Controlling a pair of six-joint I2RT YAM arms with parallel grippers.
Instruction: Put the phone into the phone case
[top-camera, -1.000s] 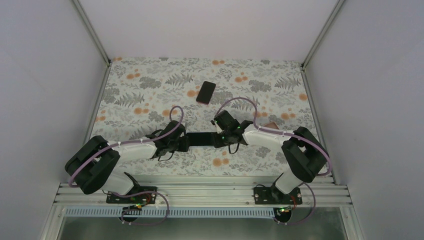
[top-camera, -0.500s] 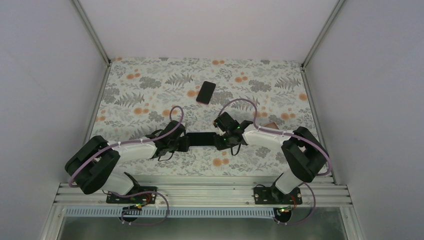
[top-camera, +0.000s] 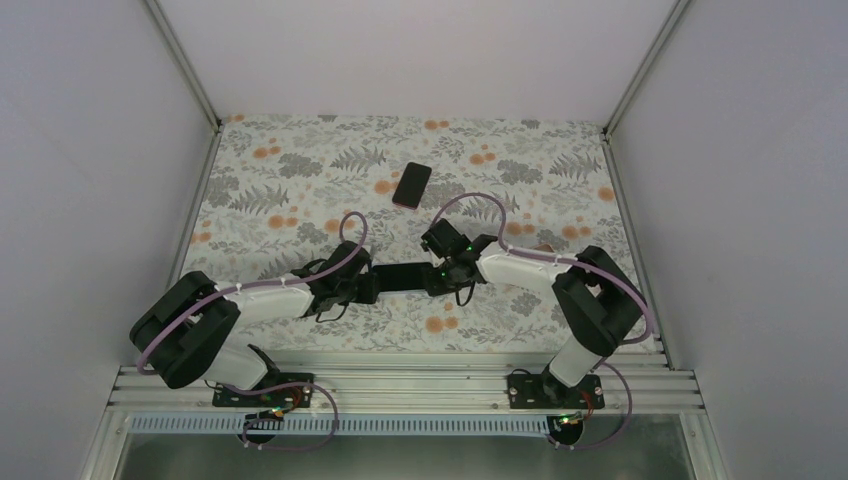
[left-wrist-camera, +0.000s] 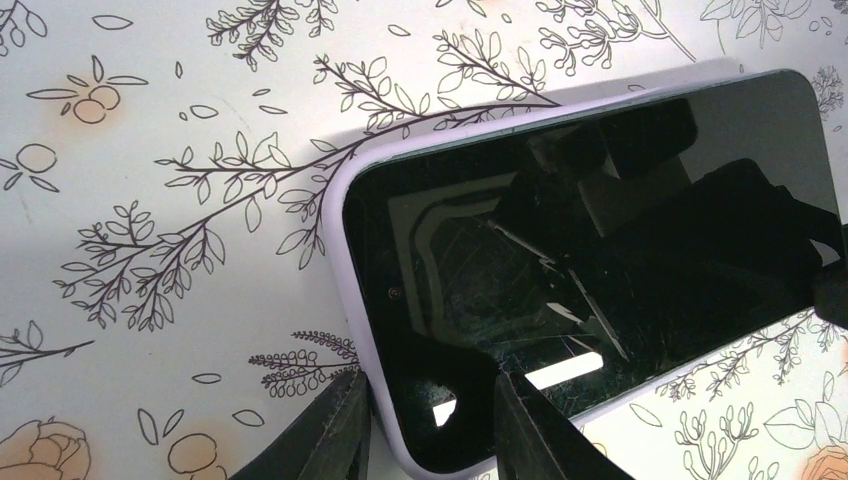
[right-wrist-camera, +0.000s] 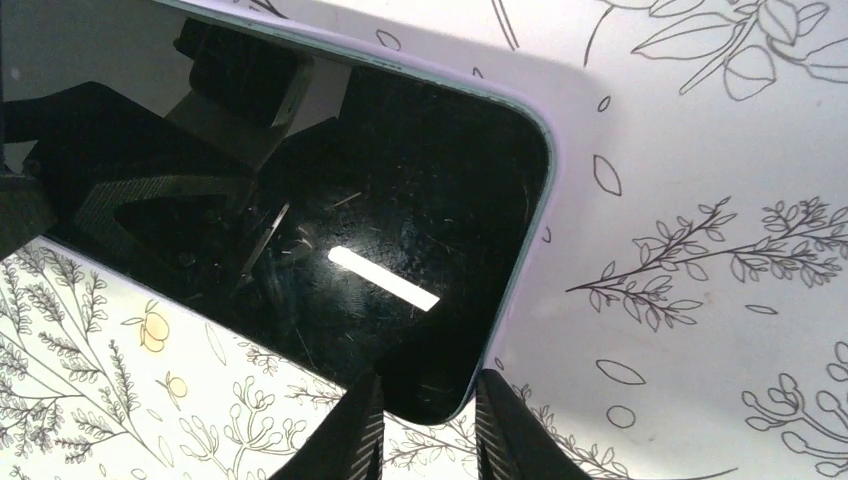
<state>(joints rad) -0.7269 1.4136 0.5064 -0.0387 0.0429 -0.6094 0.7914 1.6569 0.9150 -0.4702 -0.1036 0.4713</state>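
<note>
1. The left gripper (left-wrist-camera: 430, 400), jaws narrowly parted, was at the left end of the phone (left-wrist-camera: 590, 270).
2. The right gripper (right-wrist-camera: 425, 400), jaws likewise, was at its right end.
3. The phone sat in the lilac phone case (left-wrist-camera: 336, 240), mid-table.

Left arm (top-camera: 265, 298): white forearm shell, bulky black joint housings, black wrist. Right arm (top-camera: 520, 270): same build, small green lights at wrist. Lilac cables (top-camera: 352, 228) run in loose loops along both arms. Black base plates (top-camera: 262, 390) bolted to aluminium rail (top-camera: 400, 385); coloured wiring below left base. Left gripper (left-wrist-camera: 428, 378), right gripper (right-wrist-camera: 430, 378): paired matte-black fingers, faintly ridged edges.
</note>
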